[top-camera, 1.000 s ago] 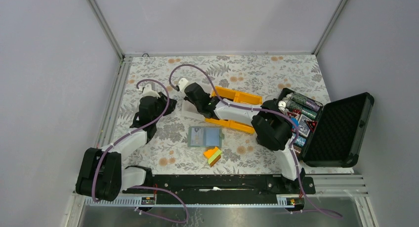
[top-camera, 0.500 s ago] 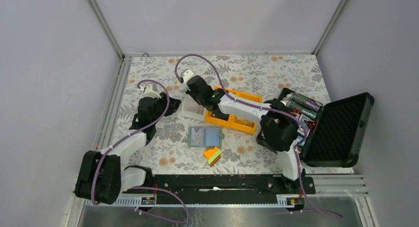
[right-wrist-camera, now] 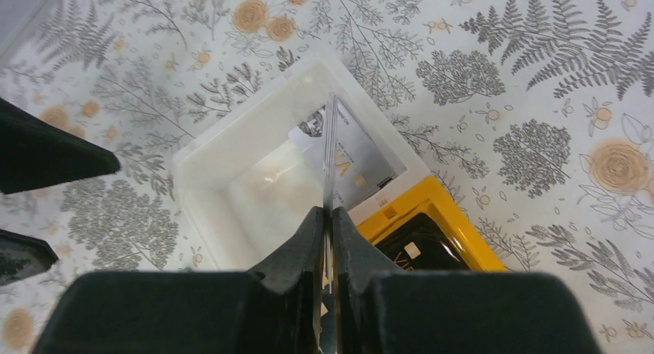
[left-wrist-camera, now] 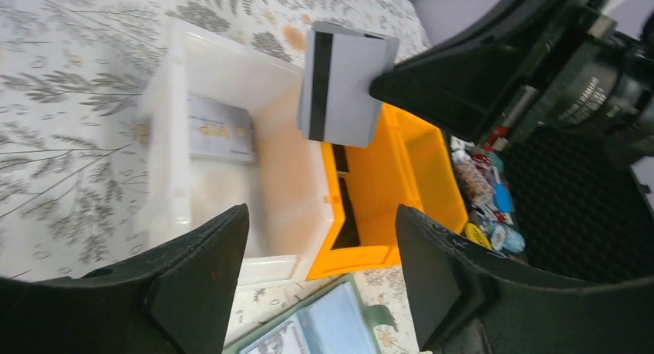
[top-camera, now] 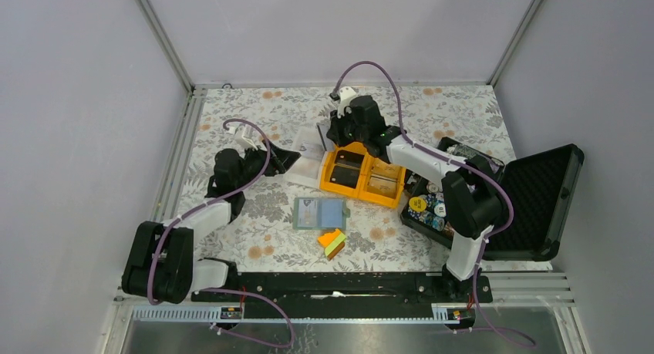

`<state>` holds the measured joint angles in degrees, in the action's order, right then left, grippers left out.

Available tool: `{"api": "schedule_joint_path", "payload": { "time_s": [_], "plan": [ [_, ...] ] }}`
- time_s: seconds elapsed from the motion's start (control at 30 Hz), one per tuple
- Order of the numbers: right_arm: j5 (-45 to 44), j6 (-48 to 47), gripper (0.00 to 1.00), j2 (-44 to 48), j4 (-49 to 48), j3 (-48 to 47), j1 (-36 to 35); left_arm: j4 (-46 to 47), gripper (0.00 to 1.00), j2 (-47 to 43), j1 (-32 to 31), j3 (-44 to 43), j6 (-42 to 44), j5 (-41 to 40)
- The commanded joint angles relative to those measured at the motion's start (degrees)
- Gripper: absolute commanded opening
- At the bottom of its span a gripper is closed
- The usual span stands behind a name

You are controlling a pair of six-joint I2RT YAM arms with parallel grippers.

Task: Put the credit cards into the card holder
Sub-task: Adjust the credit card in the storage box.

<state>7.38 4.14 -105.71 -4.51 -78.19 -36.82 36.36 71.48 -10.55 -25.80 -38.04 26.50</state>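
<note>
My right gripper (right-wrist-camera: 330,215) is shut on a white credit card with a black stripe (left-wrist-camera: 347,84), held upright on edge above the white bin (right-wrist-camera: 231,192). A silver card (left-wrist-camera: 220,130) lies inside that bin. The orange bin (top-camera: 332,186) beside it holds a black card (right-wrist-camera: 420,246). The card holder (top-camera: 320,213) lies open on the table, its light-blue panel up, in front of both bins. My left gripper (left-wrist-camera: 320,230) stands open and empty just left of the white bin, near the held card but apart from it.
An orange-yellow-green wedge block (top-camera: 332,243) sits in front of the card holder. At the right, a big black foam-lined case (top-camera: 532,200) lies open, with poker chips (top-camera: 428,207) in its tray. Grey walls enclose the floral table.
My left gripper has opened wide. The right arm has swung from low over the bins towards the back, raising the white striped card above the white bin and uncovering the orange bin.
</note>
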Motion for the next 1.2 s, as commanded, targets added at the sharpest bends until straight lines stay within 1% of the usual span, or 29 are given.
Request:
{"api": "schedule_joint_path", "payload": {
  "time_s": [0.0, 0.07, 0.2, 0.4, 0.5, 0.67, 0.9, 0.97, 1.07, 1.17],
  "plan": [
    [13.92, 4.04, 0.00, 3.59, -6.89, 0.94, 1.75, 12.99, 0.74, 3.47, 0.26, -2.82, -2.83, 9.60],
    [17.59, 4.28, 0.00, 3.96, -7.56, 1.29, 2.39, 15.70, 0.77, 4.79, 0.26, -3.29, -3.73, 10.83],
    [24.95, 4.17, 0.00, 4.28, -8.05, 1.69, 3.83, 17.11, 0.79, 5.89, 0.31, -5.05, -4.01, 13.03],
    [31.77, 3.67, 0.00, 4.54, -8.32, 1.82, 5.06, 9.25, 0.79, 4.85, 1.91, -8.27, 0.35, 9.22],
    [35.02, 3.12, 0.00, 4.34, -8.23, 1.46, 5.24, 8.03, 0.79, 4.68, 2.98, -9.50, 1.00, 9.64],
    [37.00, 5.09, 0.00, 3.94, -8.23, -0.09, 5.61, 7.78, 0.75, 4.91, 3.25, -9.90, 1.71, 13.31],
    [38.00, 6.35, 0.00, 4.03, -8.23, -1.39, 5.62, 10.86, 0.77, 8.24, 3.17, -10.86, 0.41, 18.24],
    [37.75, 5.86, 0.00, 3.83, -7.53, -1.81, 5.62, 12.22, 0.72, 9.06, 3.16, -10.94, -0.21, 18.65],
    [37.85, 5.39, 0.00, 3.50, -6.84, -2.22, 5.66, 12.69, 0.57, 9.66, 3.16, -11.19, -0.11, 18.07],
    [38.29, 5.31, 0.00, 3.40, -6.63, -2.36, 5.62, 13.70, 0.52, 10.35, 3.16, -11.60, -0.72, 18.41]
  ]
}}
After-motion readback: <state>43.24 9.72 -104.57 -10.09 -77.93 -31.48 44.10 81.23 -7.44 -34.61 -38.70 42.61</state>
